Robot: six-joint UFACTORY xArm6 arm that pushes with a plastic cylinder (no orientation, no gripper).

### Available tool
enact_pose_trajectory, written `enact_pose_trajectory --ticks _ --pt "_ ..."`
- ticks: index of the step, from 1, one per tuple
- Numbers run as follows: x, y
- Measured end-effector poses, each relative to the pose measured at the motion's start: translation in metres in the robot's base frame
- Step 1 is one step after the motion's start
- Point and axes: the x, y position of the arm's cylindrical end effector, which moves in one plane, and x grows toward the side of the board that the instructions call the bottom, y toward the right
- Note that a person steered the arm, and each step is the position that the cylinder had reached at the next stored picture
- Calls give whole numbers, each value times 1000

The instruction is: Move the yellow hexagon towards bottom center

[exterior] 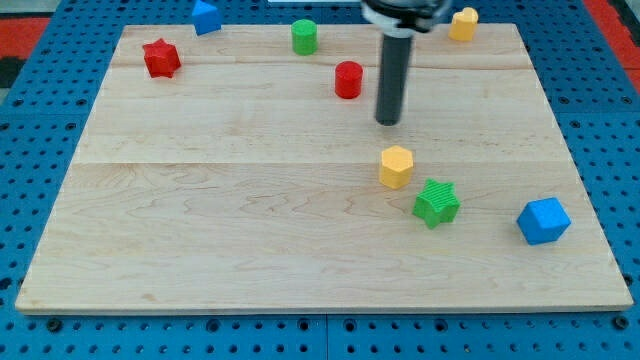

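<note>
Just near of my tip (388, 121) sits the yellow hexagon (396, 166), right of the board's middle, a clear gap between them — no contact. Bare rod, touching no block, nothing held. Green star (437, 203) lies just beside the hexagon, near-right; red cylinder (348, 79) to the tip's far left — rod's top cut off by the frame

Pale matt wooden board (250, 200), ridged green star (437, 203), smooth yellow hexagon (396, 166)

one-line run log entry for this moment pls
tip: just far of yellow hexagon, apart | green star: touching hexagon's lower right | goal: bottom center, not reached
</note>
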Motion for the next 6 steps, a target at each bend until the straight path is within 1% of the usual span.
enact_pose_trajectory --ticks 1,2,5,6 --pt "35 2" --pt "59 2" --pt "116 -4" --pt "129 -20"
